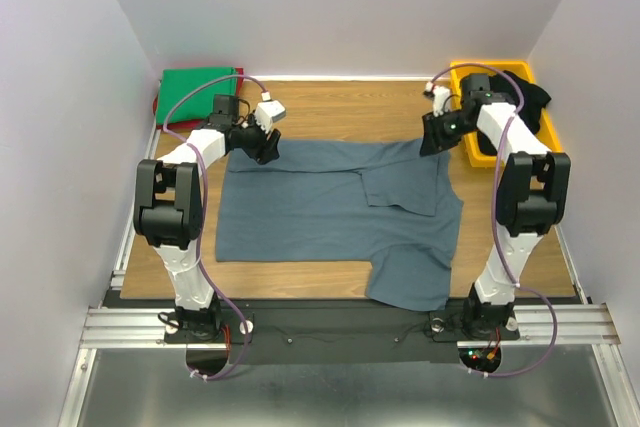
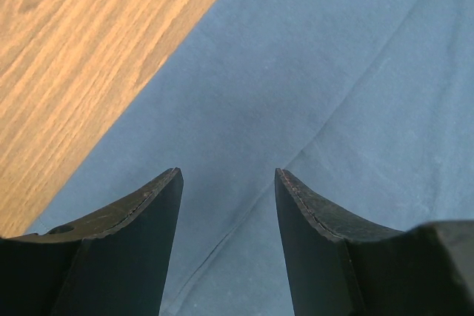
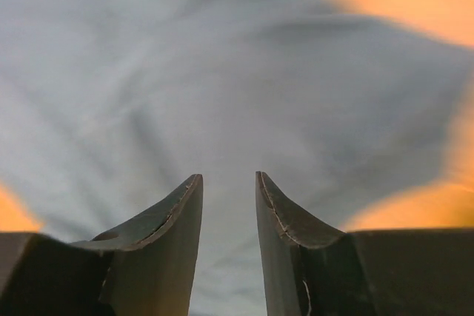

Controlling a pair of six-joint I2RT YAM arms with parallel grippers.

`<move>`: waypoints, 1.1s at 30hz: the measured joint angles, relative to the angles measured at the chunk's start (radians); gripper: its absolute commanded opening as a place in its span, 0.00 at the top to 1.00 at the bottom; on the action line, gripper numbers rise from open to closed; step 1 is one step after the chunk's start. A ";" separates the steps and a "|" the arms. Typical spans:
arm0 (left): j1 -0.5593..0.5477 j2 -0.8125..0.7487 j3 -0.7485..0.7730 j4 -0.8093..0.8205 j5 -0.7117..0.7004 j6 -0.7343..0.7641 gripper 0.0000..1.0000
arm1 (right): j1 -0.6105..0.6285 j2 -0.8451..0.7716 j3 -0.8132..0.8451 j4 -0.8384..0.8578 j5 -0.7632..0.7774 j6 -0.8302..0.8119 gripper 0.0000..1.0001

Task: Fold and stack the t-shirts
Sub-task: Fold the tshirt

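A slate blue-grey t-shirt [image 1: 320,212] lies spread on the wooden table, one sleeve folded inward near its far right and a corner hanging toward the front edge. My left gripper [image 1: 268,150] is open and empty, low over the shirt's far left corner; the left wrist view shows blue cloth with a seam [image 2: 311,109] beneath it [image 2: 228,172]. My right gripper [image 1: 433,139] is open and empty over the shirt's far right corner; cloth [image 3: 222,79] fills its view below the jaws [image 3: 229,175]. A green shirt [image 1: 200,85] lies folded on a red one [image 1: 160,107] at the far left. Black shirts [image 1: 515,97] lie in the bin.
A yellow plastic bin [image 1: 550,132] stands at the far right corner, close behind my right arm. Grey walls enclose the table on three sides. Bare wood [image 2: 74,57] shows beside the shirt's far left edge.
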 measured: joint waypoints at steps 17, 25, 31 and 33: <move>0.037 0.167 0.103 -0.016 -0.200 -0.148 0.44 | -0.023 0.300 0.199 0.135 0.329 0.161 0.67; 0.061 0.220 0.197 -0.070 -0.264 -0.191 0.47 | -0.009 0.314 0.224 0.135 0.439 0.175 0.67; 0.064 0.322 0.357 -0.104 -0.256 -0.226 0.47 | -0.009 0.455 0.452 0.129 0.483 0.194 0.67; 0.064 0.368 0.428 -0.114 -0.253 -0.235 0.47 | -0.009 0.512 0.545 0.134 0.501 0.198 0.67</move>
